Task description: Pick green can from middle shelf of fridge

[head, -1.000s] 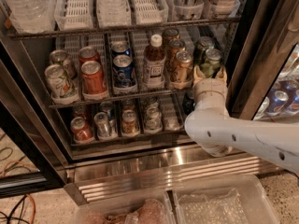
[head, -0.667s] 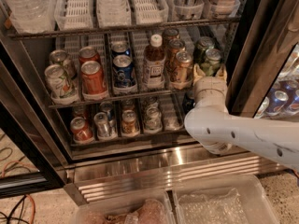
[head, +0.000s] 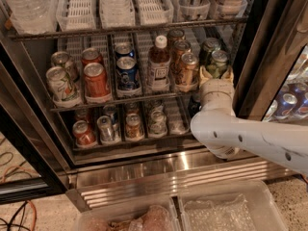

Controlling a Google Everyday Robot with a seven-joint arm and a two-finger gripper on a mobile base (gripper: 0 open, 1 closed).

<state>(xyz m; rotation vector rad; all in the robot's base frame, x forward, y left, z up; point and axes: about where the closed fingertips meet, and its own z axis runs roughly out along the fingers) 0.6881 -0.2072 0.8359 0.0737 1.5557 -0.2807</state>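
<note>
The fridge (head: pixel 159 170) stands open. On the right end of its middle shelf (head: pixel 120 100) a dark-green can (head: pixel 219 61) with a silver top stands at the front, with a second green can (head: pixel 209 47) behind it. My gripper (head: pixel 216 73) reaches in from the lower right on a white arm (head: pixel 250 138). It is open, and its fingers (head: pixel 205 72) flank the lower part of the front green can.
Brown-gold cans (head: pixel 188 67), a bottle (head: pixel 159 61), a blue can (head: pixel 126 73), red cans (head: pixel 96 78) and pale cans (head: pixel 60 83) fill the shelf to the left. The dark door frame (head: pixel 260 57) is close on the right. Clear bins (head: pixel 226 211) lie below.
</note>
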